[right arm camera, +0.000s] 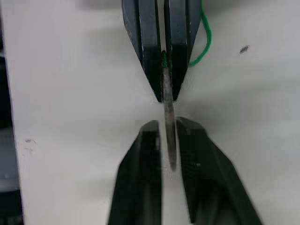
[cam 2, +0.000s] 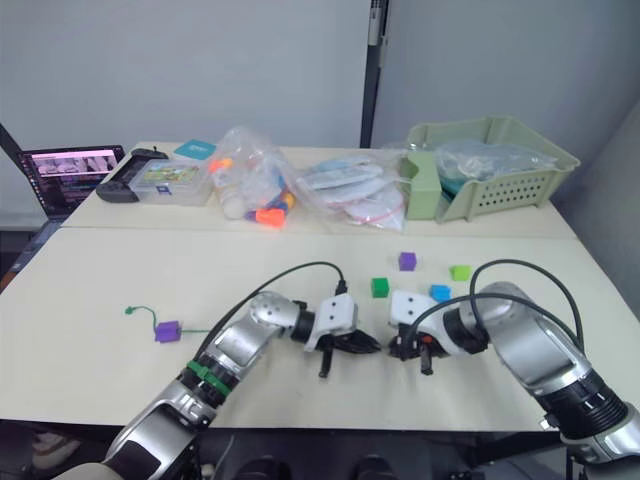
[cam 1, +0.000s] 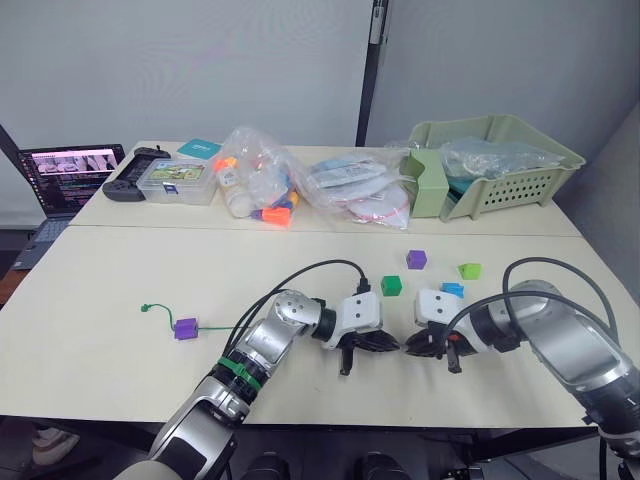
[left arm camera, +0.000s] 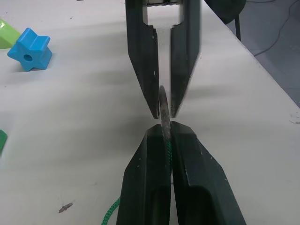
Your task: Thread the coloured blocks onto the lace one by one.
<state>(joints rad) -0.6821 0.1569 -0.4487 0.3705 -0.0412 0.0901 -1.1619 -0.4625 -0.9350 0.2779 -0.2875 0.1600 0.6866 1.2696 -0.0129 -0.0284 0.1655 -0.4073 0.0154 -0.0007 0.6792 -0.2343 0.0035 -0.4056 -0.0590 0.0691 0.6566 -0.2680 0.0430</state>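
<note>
My left gripper [cam 1: 385, 345] is shut on the stiff tip of the green lace [left arm camera: 112, 213] near the table's front edge. Facing it tip to tip, my right gripper [right arm camera: 167, 129] stands narrowly open, and the lace tip pokes into the gap between its fingers. The lace trails left to a knotted end [cam 1: 147, 307], with one purple block [cam 1: 185, 328] threaded on it. Loose blocks lie just beyond the grippers: purple [cam 1: 416, 259], dark green [cam 1: 391, 285], lime green [cam 1: 469, 270] and a blue star-shaped one [left arm camera: 29, 48].
Along the table's back stand a laptop [cam 1: 70, 175], a clear plastic box [cam 1: 178, 182], clear bags with orange toys [cam 1: 260, 185] and a pale green basket [cam 1: 500, 160]. Black cables loop over both arms.
</note>
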